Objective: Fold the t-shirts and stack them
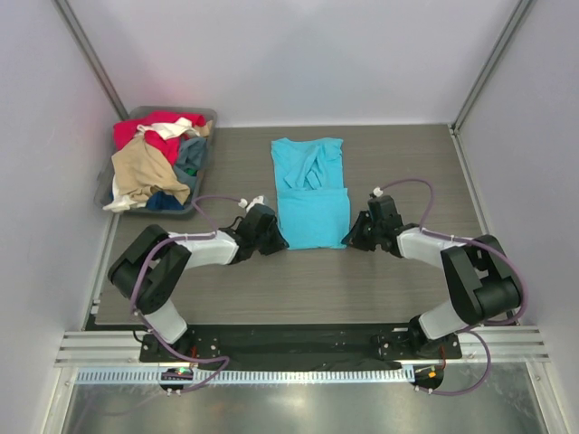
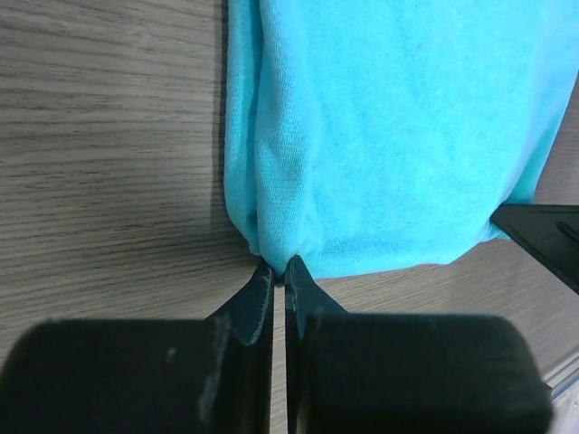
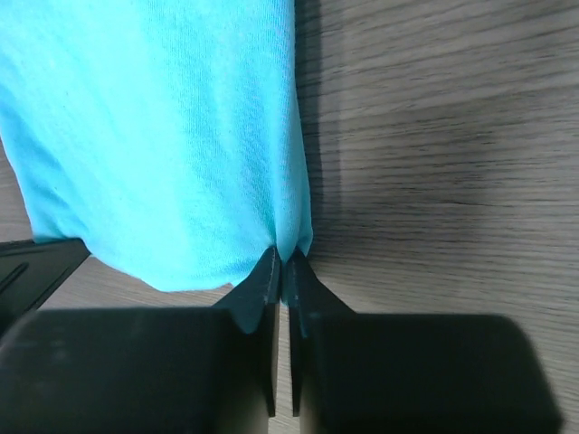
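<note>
Bin (image 1: 204,113): grey plastic, at the far left corner of the table (image 1: 398,154), against the left wall. Contents are a loose, unfolded heap rising above the rim: a red shirt (image 1: 137,132) at the far side, a tan shirt (image 1: 145,172) spread over the middle and near side, a white shirt (image 1: 168,127) showing as a strip across the red and again at the near left corner, and a blue-grey shirt (image 1: 192,155) on the right side. Turquoise shirt (image 1: 310,194): outside the bin, flat at the table's centre, long axis running away from the arms, collar end far and rumpled, with a cross edge about halfway along. Left gripper (image 2: 279,269): fingers pressed together, pinching the near left corner of the turquoise shirt at table level. Right gripper (image 3: 282,264): fingers likewise pressed together on the near right corner. Both arms reach inward from their bases, one to each side of the shirt's near hem. Cloth between the two grips lies smooth.
</note>
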{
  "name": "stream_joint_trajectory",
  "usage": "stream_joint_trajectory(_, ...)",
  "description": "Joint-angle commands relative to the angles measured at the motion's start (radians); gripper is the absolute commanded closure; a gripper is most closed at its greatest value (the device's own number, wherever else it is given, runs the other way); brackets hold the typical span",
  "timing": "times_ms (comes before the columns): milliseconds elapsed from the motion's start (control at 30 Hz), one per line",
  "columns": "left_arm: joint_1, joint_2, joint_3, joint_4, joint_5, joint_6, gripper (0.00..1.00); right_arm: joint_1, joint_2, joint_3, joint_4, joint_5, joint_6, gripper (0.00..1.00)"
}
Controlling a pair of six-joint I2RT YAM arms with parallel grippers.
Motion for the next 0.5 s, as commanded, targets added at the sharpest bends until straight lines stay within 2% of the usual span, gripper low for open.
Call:
stream_joint_trajectory(0,0.003,-0.006,0.010,-0.026,-0.008,0.002,1.00,-0.005,-0.050,-0.017,-0.040,0.015,-0.012,0.98)
stream_joint_trajectory(100,-0.002,-0.089,-0.005,-0.080,-0.002,-0.005,1.00,-0.005,-0.141,-0.026,-0.091,0.026,-0.020,0.99)
stream_joint_trajectory(200,-0.010,-0.208,-0.030,-0.161,0.023,-0.040,1.00,-0.005,-0.256,-0.025,-0.235,0.037,-0.023,0.99)
stream_joint_trajectory(467,-0.144,-0.505,0.003,-0.478,-0.046,-0.158,1.00,0.020,-0.528,0.043,-0.598,0.066,0.039,0.99)
